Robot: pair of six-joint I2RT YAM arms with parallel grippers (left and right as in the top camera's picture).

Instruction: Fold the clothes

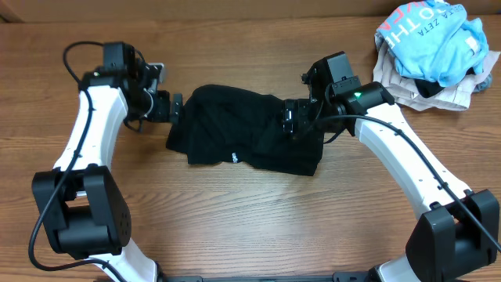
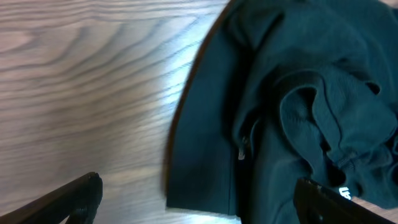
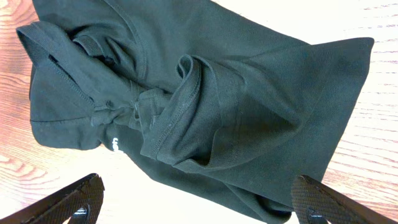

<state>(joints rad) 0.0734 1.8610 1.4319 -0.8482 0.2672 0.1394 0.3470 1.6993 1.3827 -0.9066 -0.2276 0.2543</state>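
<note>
The black garment (image 1: 246, 131) lies bunched in a rough rectangle in the middle of the wooden table, with a small white logo near its front edge. My left gripper (image 1: 175, 110) is open and empty at the garment's left edge; its wrist view shows the dark fabric (image 2: 292, 99) between and beyond the spread fingers (image 2: 199, 199). My right gripper (image 1: 291, 119) is open and empty over the garment's right part; its wrist view shows folded, wrinkled fabric (image 3: 205, 93) with a hem ridge, fingers (image 3: 199, 202) wide apart.
A light blue T-shirt with pink-and-white lettering (image 1: 434, 35) lies on a beige garment (image 1: 438, 92) at the back right corner. Bare wood table (image 1: 235, 219) lies in front of the black garment.
</note>
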